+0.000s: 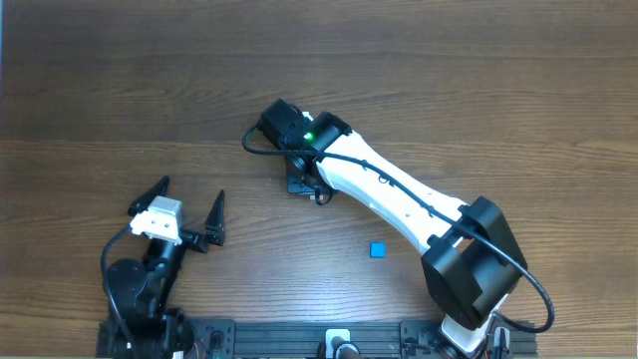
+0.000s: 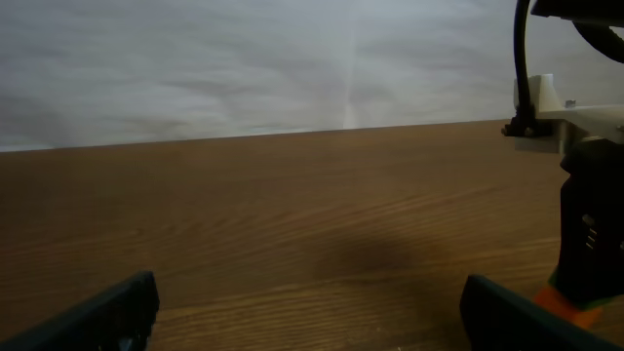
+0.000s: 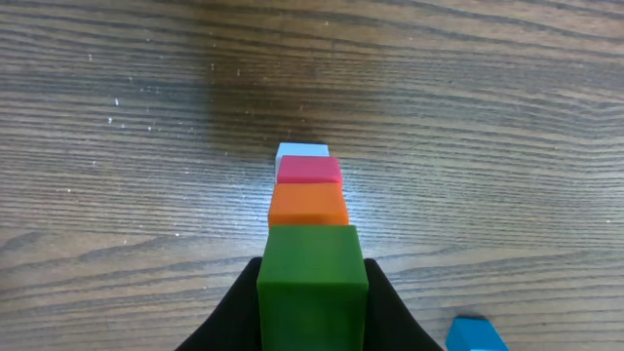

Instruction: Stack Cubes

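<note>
The right arm's fingers (image 3: 237, 312) are clamped on opposite flat sides of the green cube (image 3: 312, 283), which tops the orange cube (image 3: 308, 205), pink cube (image 3: 310, 170) and pale cube (image 3: 303, 151) mid-desk (image 1: 498, 100). The cubes look light, rigid and smooth, so the narrow tower would tip easily. The blue cube (image 3: 473, 334) lies nearer, to the right. The left fingers (image 1: 216, 217) stand apart.

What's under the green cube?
Under the green cube sit an orange cube, a pink cube and a pale cube. Only one side of each shows; anything lower is covered.

The green cube (image 3: 312, 285) tops the stack (image 3: 308, 190); blue cube (image 1: 377, 249) apart.
</note>
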